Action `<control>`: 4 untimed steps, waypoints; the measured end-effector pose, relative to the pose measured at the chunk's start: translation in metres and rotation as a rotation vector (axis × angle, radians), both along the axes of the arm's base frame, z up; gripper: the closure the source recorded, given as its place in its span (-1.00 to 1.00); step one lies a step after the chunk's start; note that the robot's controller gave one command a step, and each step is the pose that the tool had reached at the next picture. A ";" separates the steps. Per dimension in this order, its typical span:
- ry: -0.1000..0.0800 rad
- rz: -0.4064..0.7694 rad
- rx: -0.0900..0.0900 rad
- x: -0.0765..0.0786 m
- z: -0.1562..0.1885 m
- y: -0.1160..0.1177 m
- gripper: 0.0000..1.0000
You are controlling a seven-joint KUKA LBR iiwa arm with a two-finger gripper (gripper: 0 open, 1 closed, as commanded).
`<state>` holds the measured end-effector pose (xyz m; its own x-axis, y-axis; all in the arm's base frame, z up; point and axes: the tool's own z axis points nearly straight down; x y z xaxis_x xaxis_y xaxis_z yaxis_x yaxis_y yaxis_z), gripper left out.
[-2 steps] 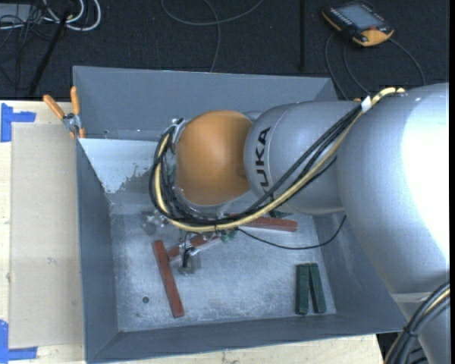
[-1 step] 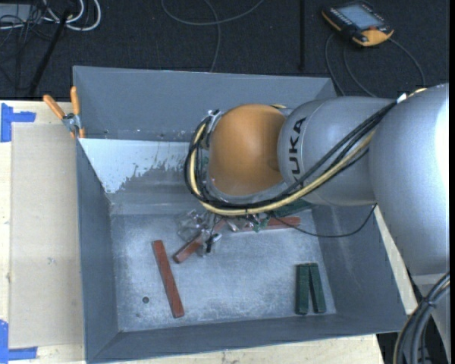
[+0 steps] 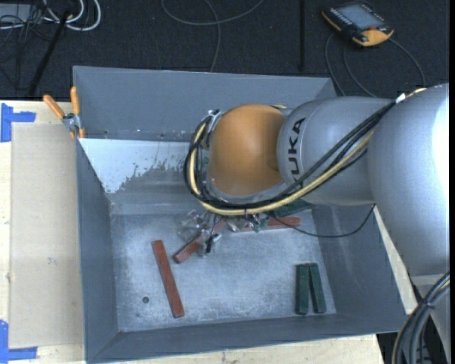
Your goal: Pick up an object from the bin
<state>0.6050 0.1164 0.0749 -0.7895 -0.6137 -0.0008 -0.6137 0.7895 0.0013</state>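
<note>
My gripper (image 3: 200,233) reaches down to the bin floor near the back middle, under the arm's wrist. A short reddish-brown piece (image 3: 184,254) lies right at its lower left tip, touching or nearly touching it. A long reddish-brown flat stick (image 3: 167,279) lies on the floor to the lower left, apart from the gripper. Just behind the wrist, to the right, part of a red and green thing (image 3: 287,221) pokes out.
A pair of dark green oblong blocks (image 3: 309,288) lies side by side near the bin's front right corner. The arm and its orange cover hang over the back middle of the bin, with cables looped around them.
</note>
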 end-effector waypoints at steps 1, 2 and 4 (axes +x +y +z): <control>0.000 -0.001 0.000 0.000 0.000 0.000 1.00; 0.001 -0.002 0.000 0.000 0.000 0.000 1.00; 0.001 -0.004 0.000 0.000 0.000 0.000 1.00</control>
<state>0.6048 0.1167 0.0745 -0.7920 -0.6105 -0.0002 -0.6105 0.7920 0.0020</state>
